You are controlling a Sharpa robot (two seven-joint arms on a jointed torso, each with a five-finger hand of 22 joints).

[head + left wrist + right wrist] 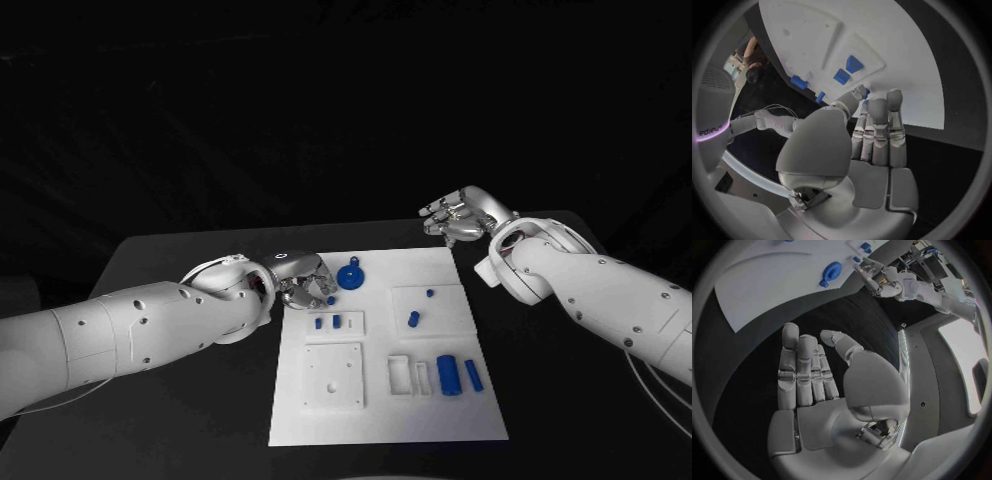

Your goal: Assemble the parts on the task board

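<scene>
Black table carries our white task board at its middle. Our left hand sits over the board's left edge, fingers partly curled and close together, with nothing held as far as we can see. Our right hand hovers above the table past the board's far right corner, fingers partly curled, holding nothing. On the board we see a blue teardrop part near the far edge, a blue cylinder lying toward the right, and small blue pegs standing in a raised block.
</scene>
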